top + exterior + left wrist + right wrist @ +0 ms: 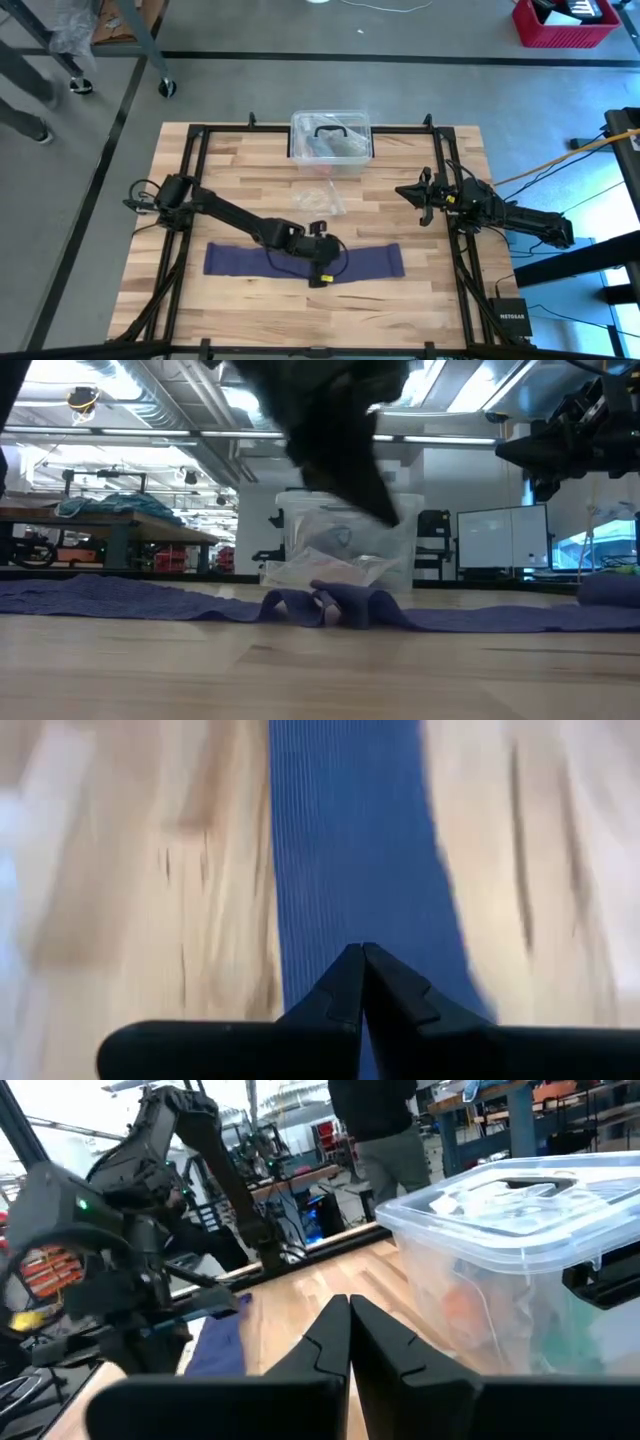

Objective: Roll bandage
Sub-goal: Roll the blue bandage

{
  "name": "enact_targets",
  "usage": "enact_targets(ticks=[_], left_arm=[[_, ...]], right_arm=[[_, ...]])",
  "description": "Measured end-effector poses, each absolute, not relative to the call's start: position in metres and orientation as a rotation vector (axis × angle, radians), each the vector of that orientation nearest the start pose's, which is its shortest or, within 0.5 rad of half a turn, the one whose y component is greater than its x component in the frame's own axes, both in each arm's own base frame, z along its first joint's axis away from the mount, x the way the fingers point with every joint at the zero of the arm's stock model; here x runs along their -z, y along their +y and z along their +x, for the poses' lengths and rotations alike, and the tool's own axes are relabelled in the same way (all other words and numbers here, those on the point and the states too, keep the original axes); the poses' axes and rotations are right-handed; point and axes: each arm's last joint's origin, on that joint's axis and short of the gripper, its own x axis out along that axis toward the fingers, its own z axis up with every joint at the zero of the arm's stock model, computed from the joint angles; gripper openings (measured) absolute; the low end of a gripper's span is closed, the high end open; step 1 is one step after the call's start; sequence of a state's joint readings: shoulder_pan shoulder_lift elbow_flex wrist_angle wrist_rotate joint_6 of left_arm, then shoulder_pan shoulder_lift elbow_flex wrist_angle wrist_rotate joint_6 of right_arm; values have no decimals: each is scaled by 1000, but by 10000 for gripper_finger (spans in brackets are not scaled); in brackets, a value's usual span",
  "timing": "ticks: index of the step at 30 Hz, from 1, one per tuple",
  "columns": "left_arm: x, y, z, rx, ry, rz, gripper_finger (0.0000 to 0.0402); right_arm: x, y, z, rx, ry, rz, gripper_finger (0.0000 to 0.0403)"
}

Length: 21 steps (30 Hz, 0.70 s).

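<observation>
The dark navy-purple bandage (370, 262) lies stretched out left to right on the wooden table near its front edge. In the low view its middle is bunched into a small raised fold (330, 605). My left gripper (322, 278) hangs over the middle of the bandage with its fingers shut. The low view shows it (392, 518) clear above the fold. In the left wrist view the shut fingertips (362, 952) point along the strip (350, 850). My right gripper (412, 193) is shut and empty, held above the table's right side; it also shows in its wrist view (348, 1305).
A clear plastic box with a black handle (332, 138) stands at the table's far edge, and a crinkled clear wrapper (322, 195) lies just in front of it. Black frame rails (190, 200) run along the table's left and right sides. A person stands beyond the table (380, 1120).
</observation>
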State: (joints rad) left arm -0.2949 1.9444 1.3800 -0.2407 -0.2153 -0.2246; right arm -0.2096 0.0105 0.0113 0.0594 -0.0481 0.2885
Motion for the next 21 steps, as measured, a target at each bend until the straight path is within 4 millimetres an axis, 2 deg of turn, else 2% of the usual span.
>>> enact_targets(ticks=[3, 9, 14, 17, 21], left_arm=[[-207, -116, 418, 0, 638, -21, 1], [-190, -116, 438, 16, 504, -4, 1], [-177, -111, 443, -7, 512, -42, 1], [-177, -108, 444, -10, 510, -32, 1], [-181, -103, 448, -16, 495, -31, 1]], right_arm=[[-174, -16, 96, 52, -63, 287, 14], [-190, -2, 91, -90, 137, 389, 4], [-204, 11, 84, -103, 374, 449, 3], [-207, 21, 88, -136, 463, 502, 3], [-202, 38, 99, -169, 588, 565, 2]])
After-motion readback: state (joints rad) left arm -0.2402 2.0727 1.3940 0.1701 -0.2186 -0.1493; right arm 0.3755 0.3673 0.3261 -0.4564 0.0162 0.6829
